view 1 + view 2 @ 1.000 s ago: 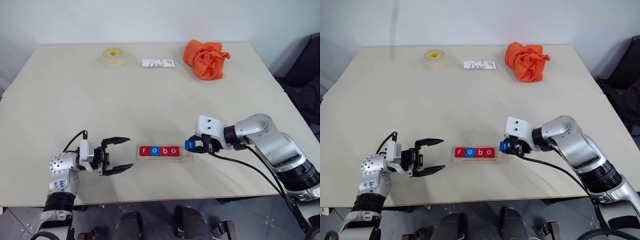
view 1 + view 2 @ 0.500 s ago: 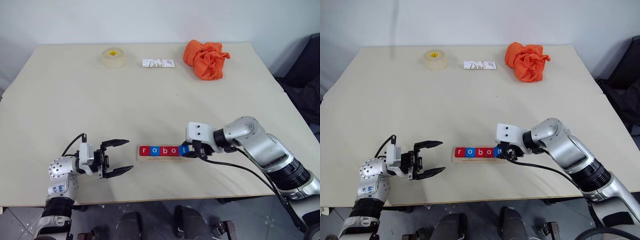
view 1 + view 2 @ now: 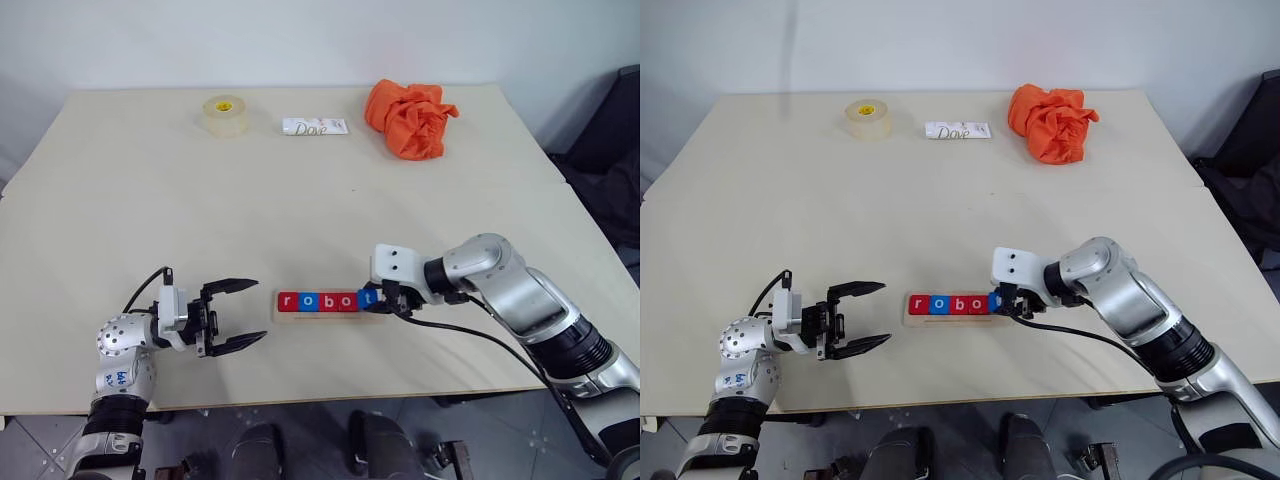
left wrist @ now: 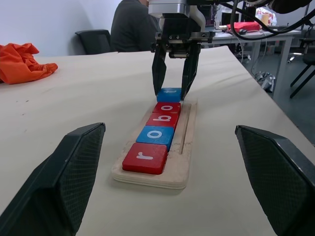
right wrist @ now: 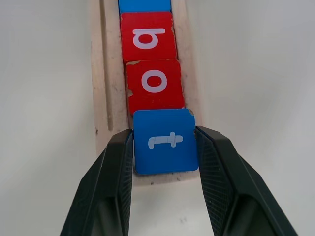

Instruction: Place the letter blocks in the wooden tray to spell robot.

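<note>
- The wooden tray (image 3: 330,312) lies near the bottom middle of the head view, on the front part of the table (image 3: 300,200).
- Five letter blocks (image 4: 157,130) sit in a row in the tray, touching each other. They read r, o, b, o, t.
- The first block is red with an r (image 4: 145,158). Next is a blue o (image 4: 156,135), then a red b (image 5: 148,37), then a red o (image 5: 154,84).
- The last one is the blue t block (image 5: 165,141). It sits at the right end of the tray, touching the red o.
- The right gripper (image 5: 165,162) is at that end of the tray, low and right of middle in the head view. Its two black fingers (image 5: 114,167) pinch the blue t block from both sides.
- The left gripper (image 3: 236,314) is in the lower left of the head view, just to the left of the tray. Its fingers are spread wide and hold nothing. It does not touch the tray.
- Far back on the table, near the top of the head view, there is a roll of tape (image 3: 226,114) at the upper left.
- A small white packet (image 3: 314,126) lies at the top middle.
- A crumpled orange cloth (image 3: 410,118) lies at the upper right.
- In the left wrist view a person in a dark top (image 4: 133,24) sits behind the table.
</note>
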`<state>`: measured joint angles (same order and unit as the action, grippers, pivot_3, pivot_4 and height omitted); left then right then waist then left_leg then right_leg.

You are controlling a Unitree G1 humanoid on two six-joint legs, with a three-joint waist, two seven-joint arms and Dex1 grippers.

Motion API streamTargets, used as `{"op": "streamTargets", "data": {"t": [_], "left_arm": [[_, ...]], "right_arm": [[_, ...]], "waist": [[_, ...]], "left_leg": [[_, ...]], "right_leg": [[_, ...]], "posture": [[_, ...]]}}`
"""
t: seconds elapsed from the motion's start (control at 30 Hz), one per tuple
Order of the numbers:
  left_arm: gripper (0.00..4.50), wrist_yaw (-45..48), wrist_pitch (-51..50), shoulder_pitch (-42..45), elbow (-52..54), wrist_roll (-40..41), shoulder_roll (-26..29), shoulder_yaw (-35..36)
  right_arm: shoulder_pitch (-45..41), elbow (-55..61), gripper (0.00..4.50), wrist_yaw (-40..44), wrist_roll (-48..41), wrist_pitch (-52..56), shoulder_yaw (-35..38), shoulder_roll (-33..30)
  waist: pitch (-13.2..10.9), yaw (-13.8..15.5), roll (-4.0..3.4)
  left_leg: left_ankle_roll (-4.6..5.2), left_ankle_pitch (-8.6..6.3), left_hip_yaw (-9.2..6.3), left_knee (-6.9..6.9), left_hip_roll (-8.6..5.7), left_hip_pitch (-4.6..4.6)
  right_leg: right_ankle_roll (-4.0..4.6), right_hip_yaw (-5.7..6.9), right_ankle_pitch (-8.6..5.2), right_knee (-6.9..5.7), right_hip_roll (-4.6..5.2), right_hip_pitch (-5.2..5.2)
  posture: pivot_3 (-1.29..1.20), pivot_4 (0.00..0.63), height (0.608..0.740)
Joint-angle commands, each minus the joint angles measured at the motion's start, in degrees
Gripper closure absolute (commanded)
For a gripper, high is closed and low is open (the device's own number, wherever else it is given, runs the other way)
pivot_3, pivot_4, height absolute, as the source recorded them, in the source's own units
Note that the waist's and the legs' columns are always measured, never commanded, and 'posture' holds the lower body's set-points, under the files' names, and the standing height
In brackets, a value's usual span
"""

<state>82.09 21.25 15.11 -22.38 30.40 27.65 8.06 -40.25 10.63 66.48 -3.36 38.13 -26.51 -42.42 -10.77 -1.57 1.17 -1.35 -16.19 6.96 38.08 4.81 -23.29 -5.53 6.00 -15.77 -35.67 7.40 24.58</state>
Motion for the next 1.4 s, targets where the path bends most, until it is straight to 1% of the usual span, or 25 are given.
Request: {"op": "streamTargets", "data": {"t": [0.03,0.07,0.13,0.37,0.5,0.6,0.7,0.8,0.9,0.97,1.03,1.07,1.13,1.17,1.2,1.27,1.4], "left_arm": [[0.0,0.0,0.1,-0.5,1.9,0.5,0.7,0.9],[0.0,0.0,0.1,-0.5,1.9,0.5,0.7,1.0],[0.0,0.0,0.1,-0.4,1.8,0.4,0.7,1.0],[0.0,0.4,0.3,0.0,1.2,0.4,0.7,0.9],[0.0,0.8,0.3,0.5,0.7,0.4,0.8,0.8],[0.0,0.9,0.1,1.0,0.4,0.3,0.8,0.8],[0.0,-0.2,0.1,1.3,0.2,-0.5,0.9,0.7],[0.0,-7.5,-1.7,1.3,1.1,-5.3,1.9,0.4],[0.0,-9.2,-2.3,0.3,4.1,-4.7,1.9,0.9],[0.0,-12.8,-3.3,-0.5,6.0,-6.0,2.3,1.3],[0.0,-14.6,-2.6,-2.0,8.5,-6.5,3.1,2.1],[0.0,-14.0,-3.0,-3.0,9.8,-5.5,3.8,2.6],[0.0,-14.8,-4.9,-4.2,11.4,-4.1,4.8,3.7],[0.0,-15.2,-5.5,-5.3,12.5,-3.5,5.5,4.6],[0.0,-15.6,-5.8,-5.8,13.1,-3.3,5.9,5.2],[0.0,-14.5,-6.6,-7.3,14.4,-1.8,7.0,6.3],[0.0,-11.8,-8.5,-11.1,16.5,1.4,9.8,9.2]], "right_arm": [[0.0,0.8,3.03,0.5,0.0,-0.5,0.3,0.2],[0.1,1.1,3.03,0.8,-0.1,-0.5,0.2,0.1],[0.1,1.4,2.31,1.1,-0.1,-0.5,0.3,0.0],[0.2,2.4,0.09,1.1,-0.3,0.2,1.2,-0.4],[0.1,3.3,0.04,1.0,-1.0,0.8,2.4,-0.8],[1.2,4.8,0.04,0.3,-3.4,0.8,5.8,-0.4],[4.1,6.1,0.04,-0.6,-6.4,-1.5,10.6,-0.1],[10.8,7.5,0.04,-0.1,-10.4,-6.5,17.8,-1.4],[15.1,5.6,0.04,1.1,-13.9,-12.2,23.4,-0.9],[18.0,3.3,0.04,3.3,-16.6,-16.4,27.3,-1.1],[21.2,0.7,0.04,8.2,-19.8,-20.6,31.1,-2.4],[22.3,-1.0,0.04,11.0,-23.1,-22.3,33.9,-2.2],[23.8,-4.0,0.04,14.6,-25.9,-24.1,36.7,-3.1],[25.1,-5.9,0.04,18.3,-27.9,-26.0,38.5,-3.3],[25.7,-7.3,0.04,20.7,-29.1,-27.3,39.4,-3.5],[27.0,-10.1,0.04,24.3,-28.6,-30.0,39.4,-4.9],[25.3,-17.6,0.04,26.0,-27.3,-34.8,38.8,-6.6]], "waist": [[0.0,0.0,0.0],[0.0,0.0,0.0],[0.0,0.0,0.0],[0.0,0.0,0.0],[0.0,0.0,0.0],[0.0,0.0,0.0],[0.0,0.1,0.0],[0.0,0.4,0.0],[0.0,0.5,0.01],[0.0,0.4,0.01],[0.0,0.4,0.01],[0.0,0.3,0.01],[0.0,0.1,0.0],[0.0,0.0,0.0],[0.0,0.0,0.01],[0.0,0.0,0.0],[0.0,-0.1,0.0]], "left_leg": [[0.0,0.0,0.0,0.0,0.0,0.0],[0.0,0.0,0.0,0.0,0.0,0.0],[0.0,0.0,0.0,0.0,0.0,0.0],[0.0,0.0,0.0,0.0,0.0,0.0],[0.0,0.0,0.0,0.0,0.0,0.0],[0.0,0.0,0.0,0.0,0.0,0.0],[0.0,0.0,0.0,0.0,0.0,0.0],[-0.01,-0.01,-0.03,0.0,-0.01,0.0],[0.0,-0.02,0.0,-0.01,-0.02,0.0],[0.0,-0.01,0.0,-0.01,-0.03,0.01],[0.0,-0.01,-0.03,-0.01,-0.01,0.02],[-0.01,-0.01,-0.02,-0.03,-0.01,0.04],[-0.01,-0.01,0.0,-0.04,0.0,0.04],[-0.01,-0.01,0.01,-0.04,0.0,0.07],[-0.01,0.0,0.01,-0.04,0.0,0.08],[-0.02,0.01,-0.01,-0.04,0.01,0.13],[-0.03,0.02,0.02,-0.03,0.01,0.18]], "right_leg": [[0.0,0.0,0.0,0.0,0.0,0.0],[0.0,0.0,0.0,0.0,0.0,0.0],[0.0,0.0,0.0,0.0,0.0,0.0],[0.0,0.0,0.0,0.0,0.0,0.0],[0.0,0.0,0.0,0.0,0.0,0.0],[0.0,0.0,0.0,0.0,0.0,0.0],[0.0,0.0,0.0,0.02,0.0,-0.01],[0.0,0.02,0.0,0.04,0.0,-0.04],[-0.01,0.01,0.0,0.05,0.01,-0.05],[-0.01,0.0,0.0,0.04,0.01,-0.05],[-0.01,0.0,0.0,0.03,-0.02,-0.07],[-0.01,0.0,0.0,0.04,-0.02,-0.07],[-0.01,0.0,0.0,0.04,-0.03,-0.07],[-0.01,-0.01,0.0,0.04,-0.03,-0.08],[-0.01,-0.01,0.0,0.03,-0.03,-0.08],[-0.01,-0.01,0.0,0.01,-0.03,-0.12],[-0.01,-0.04,0.0,-0.03,-0.02,-0.11]], "posture": [[0.0,0.15,0.74],[0.0,0.15,0.74],[0.0,0.15,0.74],[0.0,0.15,0.74],[0.0,0.15,0.74],[0.0,0.15,0.74],[0.0,0.15,0.74],[0.0,0.15,0.74],[0.0,0.15,0.74],[0.0,0.15,0.74],[0.0,0.15,0.74],[0.0,0.15,0.74],[0.0,0.15,0.74],[0.0,0.15,0.74],[0.0,0.15,0.74],[0.0,0.15,0.74],[0.0,0.15,0.74]]}}
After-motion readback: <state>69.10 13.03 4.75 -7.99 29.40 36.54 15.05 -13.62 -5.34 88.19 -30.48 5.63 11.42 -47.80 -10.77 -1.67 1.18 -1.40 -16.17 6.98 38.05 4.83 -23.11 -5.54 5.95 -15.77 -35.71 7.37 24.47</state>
